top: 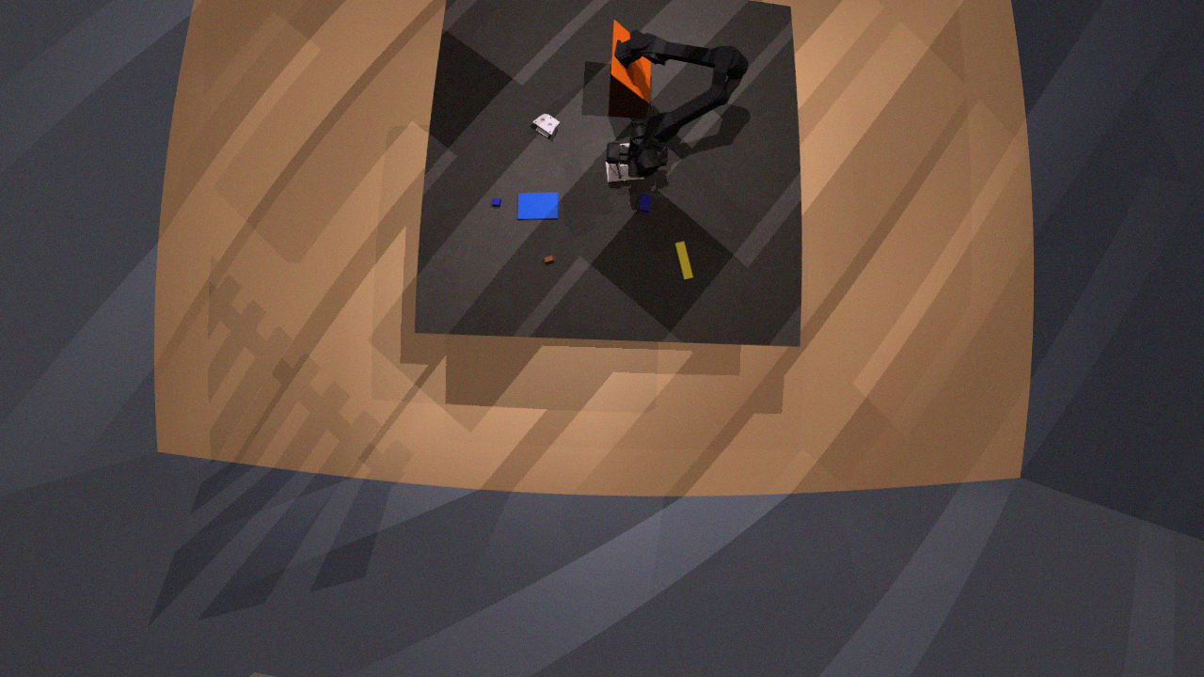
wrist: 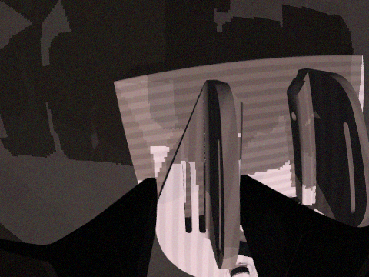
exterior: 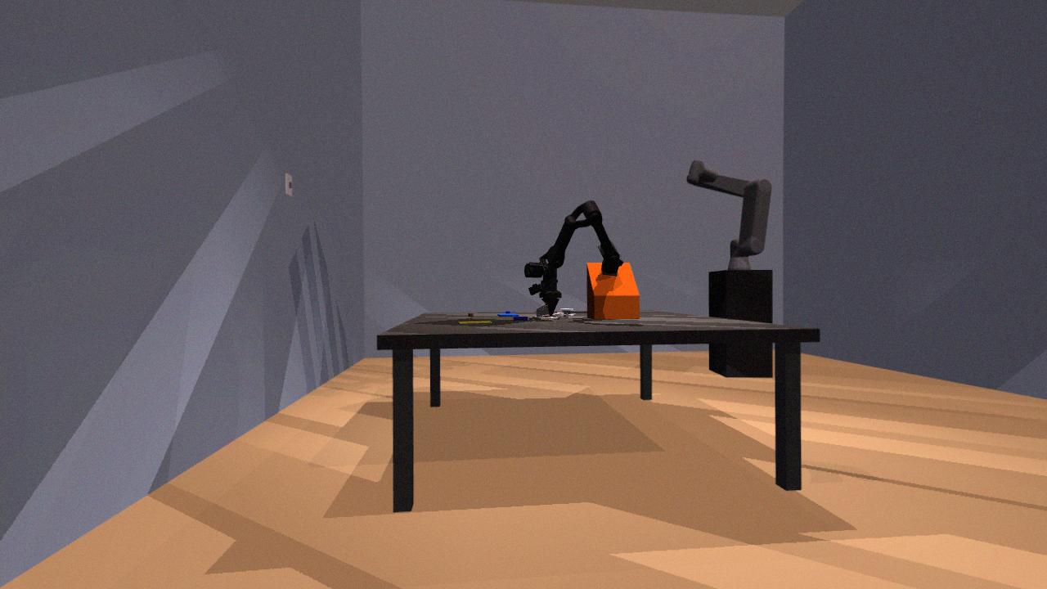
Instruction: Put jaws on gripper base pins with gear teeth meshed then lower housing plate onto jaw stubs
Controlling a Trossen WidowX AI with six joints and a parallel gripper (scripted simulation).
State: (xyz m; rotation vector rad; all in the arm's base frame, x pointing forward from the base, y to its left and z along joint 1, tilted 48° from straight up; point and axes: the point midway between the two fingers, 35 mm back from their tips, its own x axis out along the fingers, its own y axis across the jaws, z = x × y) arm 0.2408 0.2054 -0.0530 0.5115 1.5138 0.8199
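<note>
The pale gripper base (top: 618, 173) (wrist: 132, 111) lies flat on the table under the arm. My gripper (exterior: 551, 313) (wrist: 197, 186) is low over it, shut on one jaw (wrist: 228, 154), a narrow slotted piece seen nearly edge-on. The other jaw (wrist: 350, 154) stands over the base to the right, outside my fingers. The pins and gear teeth are not clearly visible, so I cannot tell whether either jaw is seated or they mesh. The white housing plate (top: 546, 123) lies apart, left of the base in the top view.
The orange wedge block (top: 626, 75) (exterior: 614, 289) stands beside the arm's mount. A dark blue block (top: 643, 202) is near the base. A blue slab (top: 537, 205), a small blue cube (top: 496, 201), a brown block (top: 548, 259) and a yellow bar (top: 683, 259) lie farther off.
</note>
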